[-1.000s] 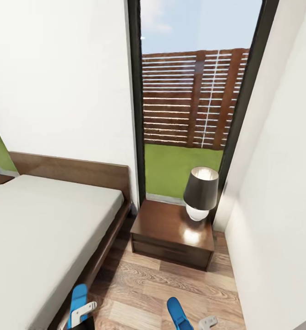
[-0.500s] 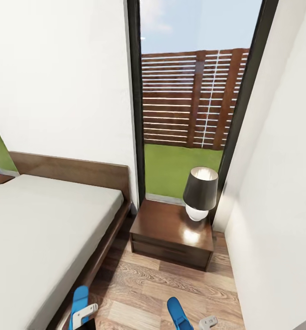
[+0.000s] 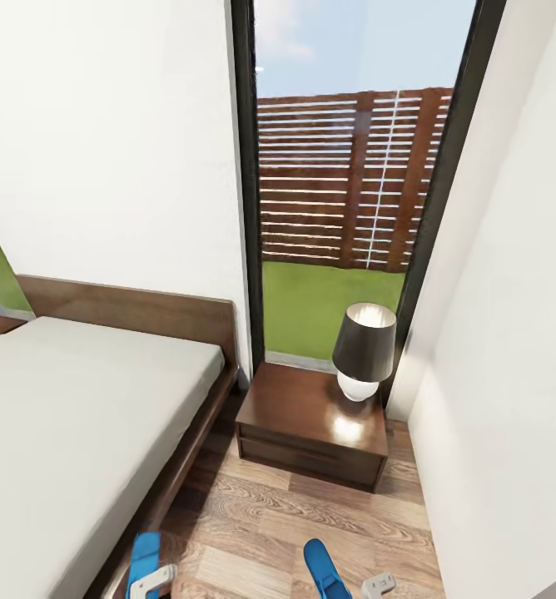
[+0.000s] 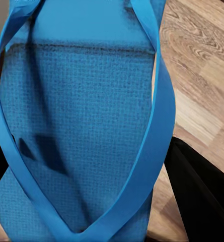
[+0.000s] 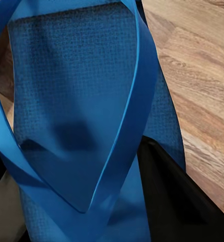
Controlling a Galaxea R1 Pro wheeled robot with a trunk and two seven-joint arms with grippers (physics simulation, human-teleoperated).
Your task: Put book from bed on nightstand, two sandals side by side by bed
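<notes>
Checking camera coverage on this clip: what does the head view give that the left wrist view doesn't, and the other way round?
Head view: the bed, the nightstand carrying a lamp, the window and both blue sandals, the left sandal by the bed frame and the right sandal further out. Left wrist view: the left sandal's woven footbed and straps close up, plus a dark hand finger. Both show that sandal and the wood floor.
</notes>
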